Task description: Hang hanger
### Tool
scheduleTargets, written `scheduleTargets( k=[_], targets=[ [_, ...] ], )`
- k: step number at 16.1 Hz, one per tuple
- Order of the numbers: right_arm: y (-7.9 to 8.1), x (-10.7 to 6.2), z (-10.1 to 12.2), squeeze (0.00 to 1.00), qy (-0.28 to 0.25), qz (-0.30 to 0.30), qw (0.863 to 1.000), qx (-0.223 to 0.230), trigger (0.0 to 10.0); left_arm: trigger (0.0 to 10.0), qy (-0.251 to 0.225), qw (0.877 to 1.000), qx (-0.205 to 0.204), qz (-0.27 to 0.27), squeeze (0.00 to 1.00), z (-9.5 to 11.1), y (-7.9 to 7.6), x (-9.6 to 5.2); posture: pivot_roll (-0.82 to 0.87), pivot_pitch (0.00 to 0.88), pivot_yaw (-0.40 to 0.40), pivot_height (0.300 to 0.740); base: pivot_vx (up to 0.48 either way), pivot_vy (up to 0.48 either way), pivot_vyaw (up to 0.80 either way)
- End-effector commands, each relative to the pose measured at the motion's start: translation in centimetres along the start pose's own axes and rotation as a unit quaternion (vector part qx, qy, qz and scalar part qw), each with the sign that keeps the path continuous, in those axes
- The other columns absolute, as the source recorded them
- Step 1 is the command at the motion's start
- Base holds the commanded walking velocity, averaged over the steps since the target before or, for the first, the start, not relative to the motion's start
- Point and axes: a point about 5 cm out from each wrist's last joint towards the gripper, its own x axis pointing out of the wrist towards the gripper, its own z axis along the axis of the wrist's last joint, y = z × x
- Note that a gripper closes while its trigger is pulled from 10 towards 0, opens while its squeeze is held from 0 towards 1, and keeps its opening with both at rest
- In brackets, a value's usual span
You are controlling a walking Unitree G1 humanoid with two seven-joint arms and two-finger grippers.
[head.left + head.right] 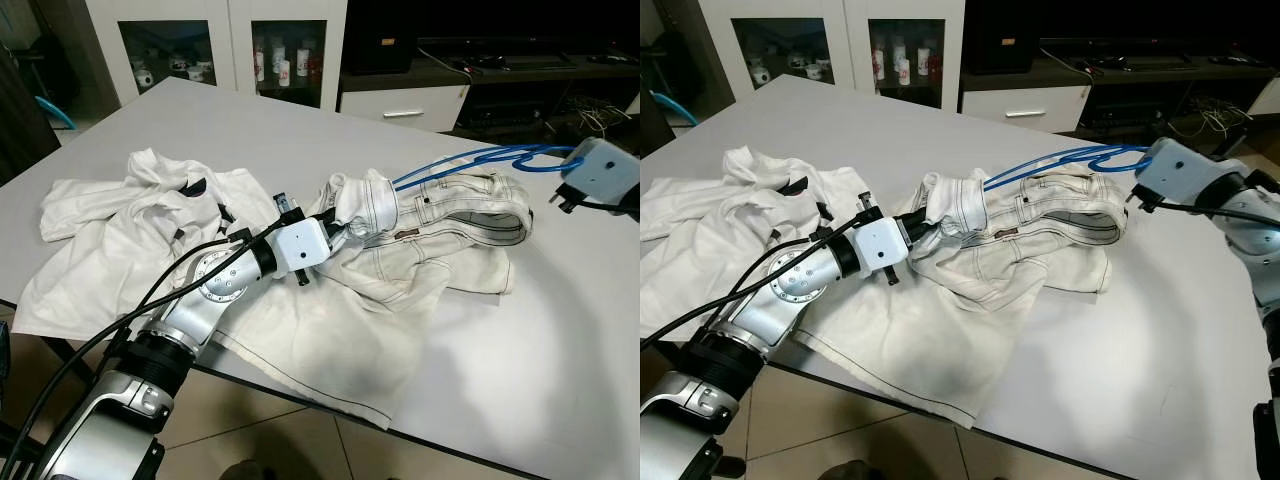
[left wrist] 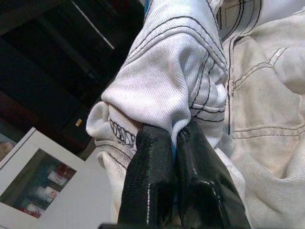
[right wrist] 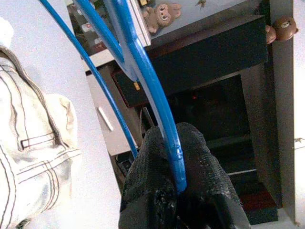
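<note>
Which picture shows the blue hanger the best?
The right eye view: the blue hanger runs from the white jeans to the right gripper, which is shut on it. The left eye view shows much the same. The right wrist view shows its bars close up. The left gripper pinches the jeans.

We see a blue wire hanger (image 1: 470, 160) lifted off the table, its thin rods running from the right gripper (image 3: 177, 191), whose black fingers are clamped on one rod, across to the white jeans (image 1: 440, 225). Its far end disappears into a bunched part of those off-white, dark-stitched jeans, which lie crumpled between the two grippers. The bunched part is pinched tight in the left gripper (image 2: 174, 138), and the legs trail down below it toward the table edge.
</note>
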Motion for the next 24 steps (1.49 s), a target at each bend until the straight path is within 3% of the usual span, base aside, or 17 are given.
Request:
scheduleTargets(
  k=[1, 3, 4, 5, 7, 11, 13, 14, 15, 16, 17, 18, 22, 24],
  targets=[
    [-1.6, -0.9, -0.2, 0.0, -0.009, -0.01, 1.0, 0.024, 10.0, 0.0, 0.024, 1.0, -0.005, -0.007, 0.0, -0.8, -0.5, -0.3, 0.05, 0.0, -0.036, 0.723, 0.0, 0.0, 0.0],
    [-2.2, -1.1, 0.8, 0.0, -0.043, 0.04, 0.998, 0.034, 10.0, 0.0, 0.028, 1.0, -0.007, 0.007, 0.0, -0.8, -0.3, -0.1, 0.05, 0.0, -0.035, 0.723, 0.0, 0.0, 0.0],
    [-2.3, -1.2, 1.0, 0.0, -0.046, 0.052, 0.997, 0.037, 10.0, 2.5, 0.029, 0.999, -0.01, 0.011, 0.0, -0.8, -0.2, 0.0, 0.05, 0.0, -0.035, 0.723, 0.0, 0.0, 0.0],
    [-2.4, -1.4, 1.0, 0.0, -0.044, 0.09, 0.994, 0.05, 10.0, 10.0, 0.031, 0.999, -0.011, 0.019, 0.0, -0.8, 0.0, 0.1, 0.05, 0.0, -0.035, 0.723, 0.0, 0.0, 0.0],
    [-2.6, -1.7, 0.9, 0.0, -0.044, 0.123, 0.989, 0.073, 10.0, 10.0, 0.033, 0.999, -0.006, 0.024, 0.0, -0.8, 0.1, 0.2, 0.05, 0.0, -0.038, 0.723, 0.0, 0.0, 0.0],
    [-4.3, -1.9, 0.6, 0.0, -0.044, 0.063, 0.993, 0.093, 10.0, 10.0, 0.044, 0.998, -0.005, 0.036, 0.0, -1.1, 0.2, 0.1, 0.05, 0.0, -0.038, 0.723, 0.0, 0.0, 0.0],
    [-3.5, -2.0, 0.4, 0.0, -0.042, 0.073, 0.992, 0.098, 9.4, 10.0, 0.044, 0.998, -0.003, 0.037, 0.0, -1.1, 0.2, 0.2, 0.05, 0.0, -0.038, 0.723, 0.0, 0.0, 0.0],
    [-2.8, -2.0, 0.4, 0.0, -0.044, 0.087, 0.991, 0.095, 3.0, 10.0, 0.043, 0.998, -0.002, 0.037, 0.0, -1.1, 0.3, 0.2, 0.05, 0.0, -0.031, 0.723, 0.0, 0.0, 0.0],
    [-2.5, -2.0, 0.3, 0.0, -0.042, 0.088, 0.991, 0.09, 1.4, 10.0, 0.043, 0.998, -0.001, 0.037, 0.0, -1.1, 0.3, 0.2, 0.05, 0.0, -0.031, 0.723, 0.0, 0.0, 0.0],
    [-2.4, -2.0, 0.1, 0.0, -0.034, 0.071, 0.994, 0.079, 3.5, 10.0, 0.042, 0.998, 0.002, 0.037, 0.0, -1.0, 0.4, 0.2, 0.05, 0.0, -0.026, 0.723, 0.0, 0.0, 0.0],
    [-2.4, -2.0, 0.1, 0.0, -0.033, 0.066, 0.994, 0.077, 4.4, 10.0, 0.042, 0.998, 0.003, 0.037, 0.0, -1.0, 0.4, 0.2, 0.05, 0.0, -0.026, 0.723, 0.0, 0.0, 0.0],
    [-2.6, -1.9, 0.2, 0.0, -0.033, 0.057, 0.995, 0.074, 10.0, 10.0, 0.042, 0.998, 0.004, 0.036, 0.0, -1.0, 0.5, 0.2, 0.04, 0.0, -0.018, 0.723, 0.0, 0.0, 0.0],
    [-4.7, -2.3, -0.1, 0.0, -0.005, -0.01, 1.0, 0.004, 10.0, 10.0, 0.042, 0.998, 0.015, 0.038, 0.0, -0.9, 0.7, 0.4, 0.04, 0.0, -0.016, 0.723, 0.0, 0.0, 0.0],
    [-5.6, -2.6, -0.1, 0.0, 0.004, -0.015, 0.999, -0.029, 10.0, 10.0, 0.043, 0.998, 0.016, 0.038, 0.0, -1.0, 0.8, 0.3, 0.04, 0.0, -0.017, 0.723, 0.0, 0.0, 0.0]
  ],
)
